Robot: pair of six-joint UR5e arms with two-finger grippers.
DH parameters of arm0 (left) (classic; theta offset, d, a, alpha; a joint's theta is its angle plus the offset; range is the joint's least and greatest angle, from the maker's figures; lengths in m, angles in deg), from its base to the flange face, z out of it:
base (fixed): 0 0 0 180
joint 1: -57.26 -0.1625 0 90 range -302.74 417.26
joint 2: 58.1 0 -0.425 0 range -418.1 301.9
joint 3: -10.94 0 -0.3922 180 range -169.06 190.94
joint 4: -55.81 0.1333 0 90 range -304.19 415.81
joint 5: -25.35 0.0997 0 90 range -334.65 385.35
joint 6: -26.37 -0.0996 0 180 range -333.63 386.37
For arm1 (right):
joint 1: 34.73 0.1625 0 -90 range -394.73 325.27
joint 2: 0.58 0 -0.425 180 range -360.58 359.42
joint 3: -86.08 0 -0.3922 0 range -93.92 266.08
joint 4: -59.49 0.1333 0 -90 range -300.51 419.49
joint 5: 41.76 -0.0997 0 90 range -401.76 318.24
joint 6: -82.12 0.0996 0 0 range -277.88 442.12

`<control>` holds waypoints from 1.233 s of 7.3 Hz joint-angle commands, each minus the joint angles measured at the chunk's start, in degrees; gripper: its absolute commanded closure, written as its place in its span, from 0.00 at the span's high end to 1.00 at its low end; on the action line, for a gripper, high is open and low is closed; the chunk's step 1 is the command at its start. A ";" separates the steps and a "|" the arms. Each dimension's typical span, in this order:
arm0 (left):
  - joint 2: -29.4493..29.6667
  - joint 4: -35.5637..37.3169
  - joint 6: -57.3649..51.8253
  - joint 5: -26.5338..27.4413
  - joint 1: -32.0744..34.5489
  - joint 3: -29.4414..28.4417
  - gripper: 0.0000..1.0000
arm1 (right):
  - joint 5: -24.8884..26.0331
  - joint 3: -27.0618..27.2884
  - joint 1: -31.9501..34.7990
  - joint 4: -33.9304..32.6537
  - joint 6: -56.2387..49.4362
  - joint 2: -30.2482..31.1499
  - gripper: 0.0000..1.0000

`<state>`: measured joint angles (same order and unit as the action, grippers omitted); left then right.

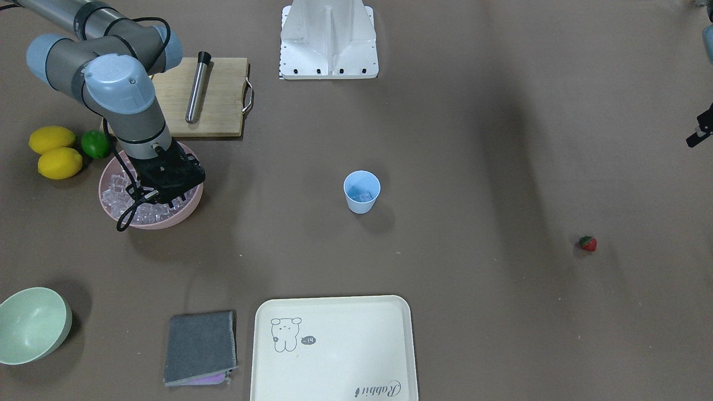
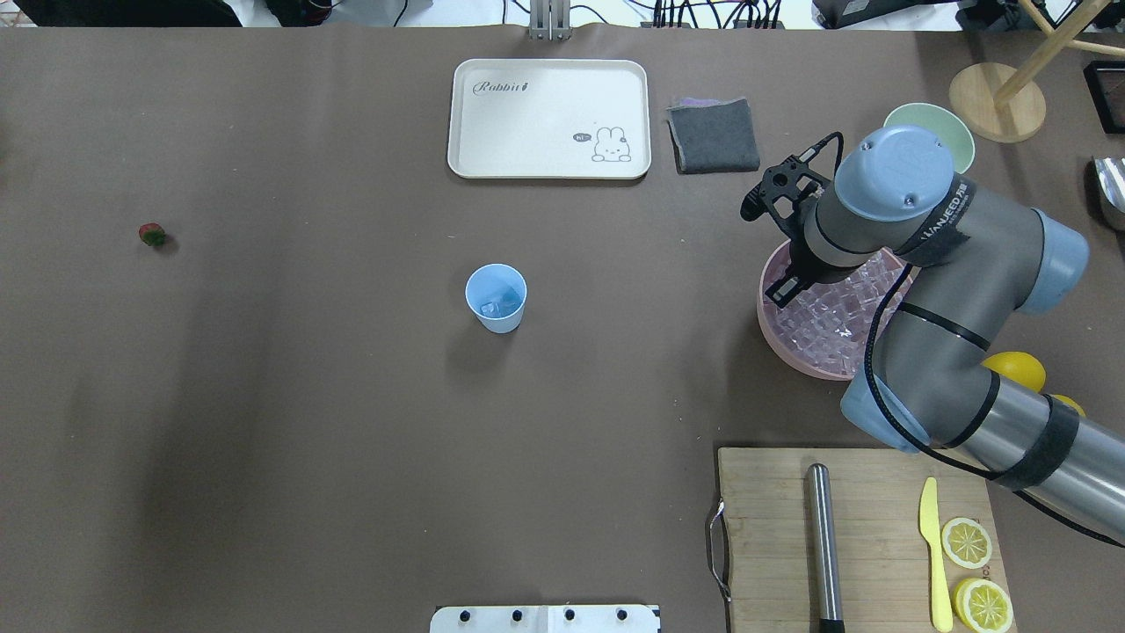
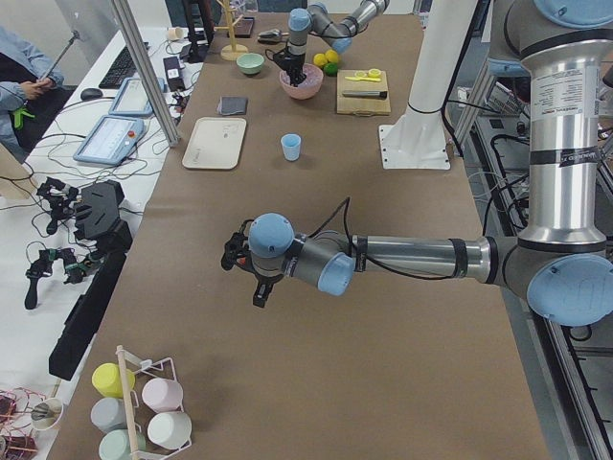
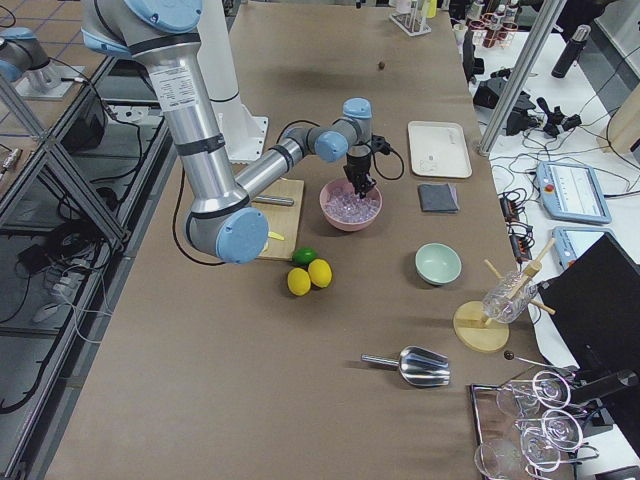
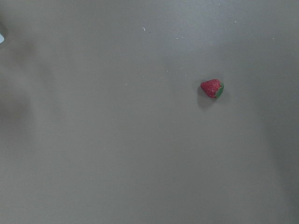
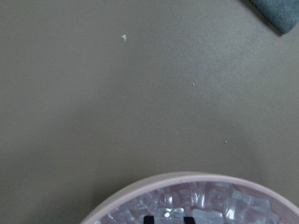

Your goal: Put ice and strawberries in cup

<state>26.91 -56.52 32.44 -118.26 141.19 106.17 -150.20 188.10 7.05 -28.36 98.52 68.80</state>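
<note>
A robotics lab. Industrial arms (image 3: 412, 257) stand at a long brown table (image 2: 264, 396); teach pendants (image 4: 572, 190) and cables (image 4: 515, 210) crowd the side table (image 4: 605, 110).

right arm (image 2: 932, 290) | grey tubes | light-blue caps | black cable | black claw (image 6: 167, 219)

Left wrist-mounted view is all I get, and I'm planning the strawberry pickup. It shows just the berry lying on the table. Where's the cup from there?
Observer: The cup stands upright well apart from the strawberry, off to the robot's right of it.
Operator: Anything in it?
Observer: Yes, some ice lies at the bottom.
Operator: Where's the other arm?
Observer: The right claw is down in the pink bowl among the cubes. I cannot tell whether it is open or shut.
</note>
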 commanded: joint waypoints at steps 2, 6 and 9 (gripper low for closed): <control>-0.02 -0.09 0.00 0.00 0.00 -0.05 0.98 | -4.99 2.04 3.03 -2.75 0.03 -0.03 0.00; -0.10 -0.35 0.00 0.00 -0.09 -0.31 0.98 | -9.42 4.58 1.04 -1.97 34.09 -7.82 0.00; -0.02 -0.26 0.09 0.09 -0.70 -0.40 0.98 | 0.46 4.07 -8.00 -2.15 54.74 -17.67 0.00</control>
<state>26.82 -56.83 32.51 -118.24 140.82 105.85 -155.24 192.56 3.27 -30.42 145.30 55.09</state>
